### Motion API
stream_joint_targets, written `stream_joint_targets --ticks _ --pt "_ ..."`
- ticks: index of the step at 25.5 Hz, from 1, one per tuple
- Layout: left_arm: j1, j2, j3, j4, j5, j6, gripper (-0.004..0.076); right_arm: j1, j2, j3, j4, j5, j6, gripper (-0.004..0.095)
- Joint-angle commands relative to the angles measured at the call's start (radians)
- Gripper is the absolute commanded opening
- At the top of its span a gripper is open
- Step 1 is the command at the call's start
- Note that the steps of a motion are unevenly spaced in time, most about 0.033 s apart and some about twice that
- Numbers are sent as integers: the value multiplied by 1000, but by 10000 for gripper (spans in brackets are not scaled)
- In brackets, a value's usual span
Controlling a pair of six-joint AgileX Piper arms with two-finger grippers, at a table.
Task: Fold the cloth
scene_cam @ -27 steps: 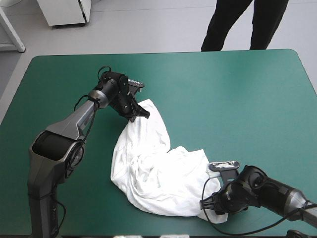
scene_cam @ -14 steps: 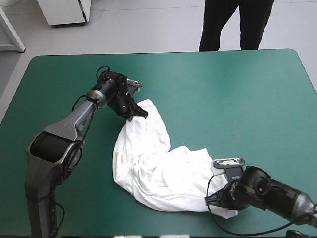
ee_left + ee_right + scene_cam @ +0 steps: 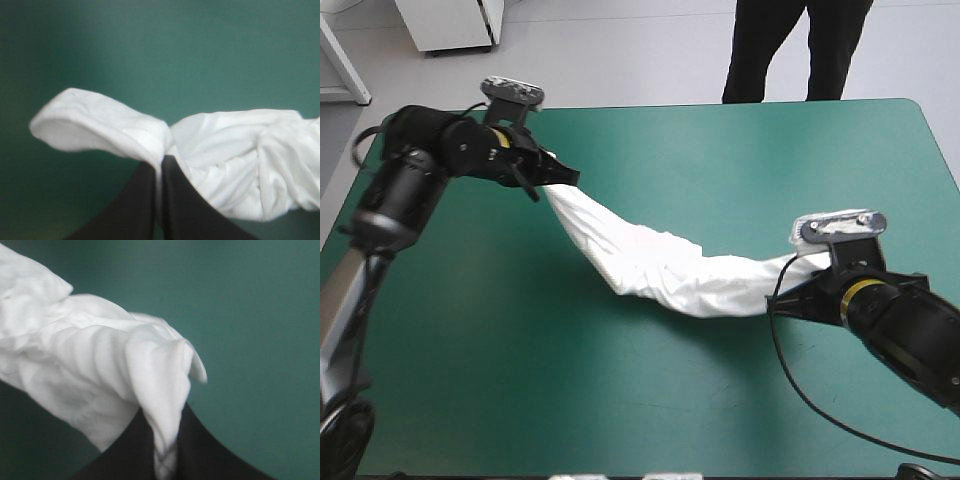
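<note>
The white T-shirt (image 3: 655, 262) hangs stretched in a sagging band between both grippers, lifted off the teal-green table (image 3: 720, 160). My left gripper (image 3: 563, 179) is shut on one end of it, raised over the table's far left. My right gripper (image 3: 790, 290) is shut on the other end, raised over the near right. In the left wrist view the black fingers (image 3: 177, 200) meet with the T-shirt (image 3: 225, 155) pinched between them, a loose flap curling beside. In the right wrist view the T-shirt (image 3: 95, 370) bunches over my gripper (image 3: 162, 437), its fingers nearly together on the fabric.
Bare teal-green cover (image 3: 570, 400) lies all around below the hanging shirt. The table's far edge (image 3: 720, 104) runs just beyond the left gripper.
Both arms have risen and pulled apart. The T-shirt, earlier a crumpled heap on the table, is now lifted and drawn out into a long band between the grippers.
</note>
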Motion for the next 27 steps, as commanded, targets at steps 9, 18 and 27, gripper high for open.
stream_joint_targets --ticks 9,18,27 --pt "-2 -470 -31 -13 -165 -9 -10 -3 -2 -541 -117 8 -241 -17" --pt "-2 -566 -109 -104 -358 -4 -10 -3 165 -1027 -71 8 -466 -17" --pt "-2 -467 -176 -53 -140 13 -10 -3 264 -1037 -18 8 -442 -17"
